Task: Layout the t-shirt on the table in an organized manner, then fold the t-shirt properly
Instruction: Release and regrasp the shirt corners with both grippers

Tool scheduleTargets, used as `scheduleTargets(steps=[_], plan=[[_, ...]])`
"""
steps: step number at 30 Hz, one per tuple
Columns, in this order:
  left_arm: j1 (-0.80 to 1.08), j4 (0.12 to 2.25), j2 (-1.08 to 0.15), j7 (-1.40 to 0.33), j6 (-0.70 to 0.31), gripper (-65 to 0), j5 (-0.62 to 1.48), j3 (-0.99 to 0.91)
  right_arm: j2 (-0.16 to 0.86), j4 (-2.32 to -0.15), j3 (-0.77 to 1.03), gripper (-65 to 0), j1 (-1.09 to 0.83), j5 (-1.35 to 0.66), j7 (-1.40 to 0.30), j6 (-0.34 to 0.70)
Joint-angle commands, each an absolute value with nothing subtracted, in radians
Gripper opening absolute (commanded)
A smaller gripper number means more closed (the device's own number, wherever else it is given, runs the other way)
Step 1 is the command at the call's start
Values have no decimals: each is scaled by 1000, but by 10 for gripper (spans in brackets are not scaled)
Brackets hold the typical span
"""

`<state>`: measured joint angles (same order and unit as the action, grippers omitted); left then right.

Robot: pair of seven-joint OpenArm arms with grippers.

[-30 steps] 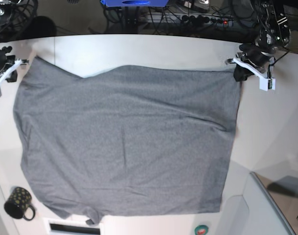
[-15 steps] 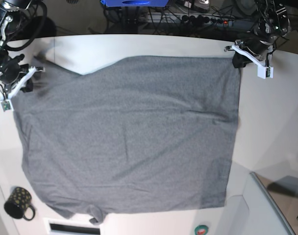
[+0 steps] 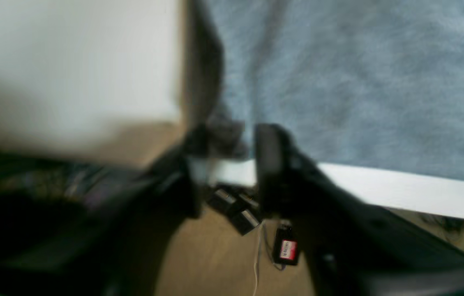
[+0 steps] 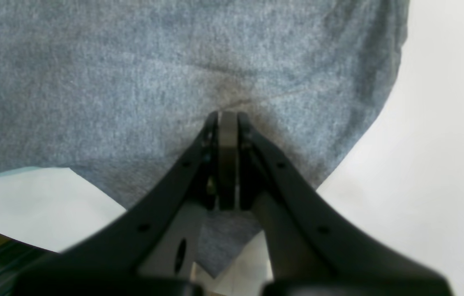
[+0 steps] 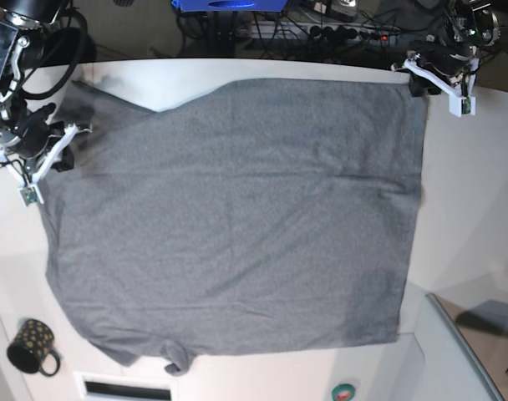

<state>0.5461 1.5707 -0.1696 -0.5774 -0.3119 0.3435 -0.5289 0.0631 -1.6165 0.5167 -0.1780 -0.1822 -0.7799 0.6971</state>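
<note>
The heather-grey t-shirt (image 5: 237,217) lies spread over most of the white table (image 5: 471,192), with a sleeve at the near left edge. My left gripper (image 5: 419,77) is at the far right corner of the shirt, at the table's far edge. In the blurred left wrist view it (image 3: 227,160) is letting go of bunched fabric (image 3: 359,82). My right gripper (image 5: 63,144) is at the shirt's far left edge. In the right wrist view it (image 4: 227,117) is shut above the fabric (image 4: 133,74), holding none.
A black dotted mug (image 5: 33,347) stands at the near left corner. Cables and a power strip (image 5: 321,33) lie beyond the far edge. A grey raised panel (image 5: 463,351) and a green button (image 5: 344,390) are at the near right.
The left gripper pulled its corner farther back and right. The right gripper moved nearer and rightward over the shirt. The whole shirt shifted toward the far right and lies flatter.
</note>
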Motion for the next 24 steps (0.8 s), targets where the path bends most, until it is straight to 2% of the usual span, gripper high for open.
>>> scheduleTargets(steps=[1, 4, 8, 11, 13, 17, 24], plan=[[549, 1584, -177, -564, -315, -397, 354, -538, 74, -1632, 519, -644, -166, -194, -762, 698], [550, 1590, -177, -564, -315, -355, 355, -538, 74, -1632, 489, -644, -160, -194, -762, 698], [555, 1592, -168, -564, -315, -360, 363, -581, 74, -1632, 475, -644, -154, -194, -762, 698], [581, 1626, -113, -564, -323, -360, 366, -667, 73, -1632, 475, -644, -150, -194, -760, 698], [622, 1695, -59, -564, -372, -360, 387, -705, 73, -1623, 478, -644, -148, -194, -759, 698], [708, 1810, 2, -565, -486, -362, 568, -727, 79, -1572, 478, -644, -147, -194, -756, 698], [659, 1635, -2, -564, -483, -357, 719, -743, 74, -1529, 476, -644, -134, -194, -754, 698]])
